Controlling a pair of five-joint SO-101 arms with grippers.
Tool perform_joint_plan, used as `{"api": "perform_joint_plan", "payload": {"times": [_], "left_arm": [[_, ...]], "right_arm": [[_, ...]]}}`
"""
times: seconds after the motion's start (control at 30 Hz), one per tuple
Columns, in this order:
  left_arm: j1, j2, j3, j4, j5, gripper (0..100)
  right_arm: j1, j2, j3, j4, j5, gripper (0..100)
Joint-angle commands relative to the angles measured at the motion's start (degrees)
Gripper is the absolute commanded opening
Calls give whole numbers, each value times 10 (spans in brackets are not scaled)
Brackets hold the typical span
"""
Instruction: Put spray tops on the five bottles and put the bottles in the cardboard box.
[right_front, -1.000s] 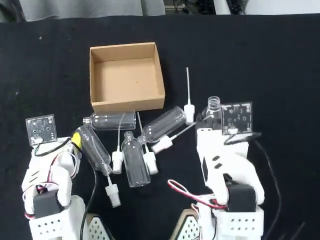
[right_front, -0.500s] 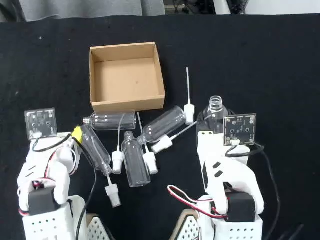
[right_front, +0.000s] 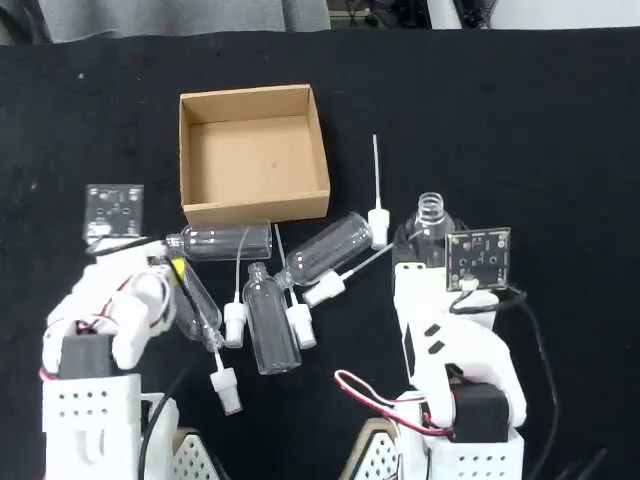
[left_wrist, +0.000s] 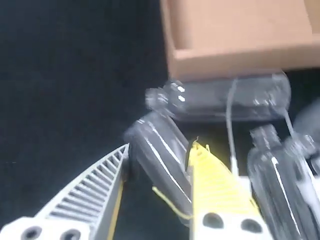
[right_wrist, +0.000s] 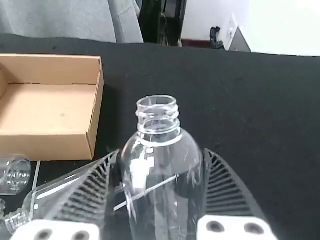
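From above, taking 12 o'clock as away from the arm bases, the cardboard box (right_front: 258, 209) sits open-topped at 11 o'clock of the table (right_front: 560, 130) middle. A lying bottle (right_front: 222, 242) runs along its 6 o'clock wall, just beside it. A tilted bottle (right_front: 330, 247) lies off the box's 5 o'clock corner, and a middle bottle (right_front: 270, 322) at 6 o'clock has its neck toward 12. A slanted bottle (right_front: 198, 305) at 7 o'clock has its base at the front end of the left arm (right_front: 105, 315).

Loose spray tops (right_front: 235, 322) crowd the gaps between these bottles. One spray top (right_front: 377, 222) lies between the tilted bottle and the upright bottle (right_front: 430, 212), at the front of the right arm (right_front: 450, 340). The widest black cloth lies from 12 to 3 o'clock of the upright bottle, out to the table edges. A narrower strip lies at 9 o'clock of the box.

At the left wrist, the left gripper (left_wrist: 160, 146) has its jaws spread to about bottle width. The white and yellow jaws straddle the slanted bottle near its base with little slack. The lying bottle's neck is just past the tips, and the middle bottle is close outside the yellow jaw. Bare cloth lies outside the white one.

At the right wrist, the right gripper (right_wrist: 160, 154) is clamped on the upright bottle's body, a ribbed jaw on each side. The threaded neck is open. The box stands at its 10 o'clock, apart from it.
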Motion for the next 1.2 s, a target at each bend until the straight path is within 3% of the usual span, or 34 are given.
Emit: {"api": "perform_joint_plan", "payload": {"times": [0.0,0.77,1.17], "left_arm": [[58,23,-34,14,-7,170],[237,168,-35,10,23,171],[238,277,-38,-39,46,170]], "right_arm": [[15,-1,-4,-21,-2,117],[15,-4,-4,-21,3,117],[15,-6,-4,-21,3,117]]}}
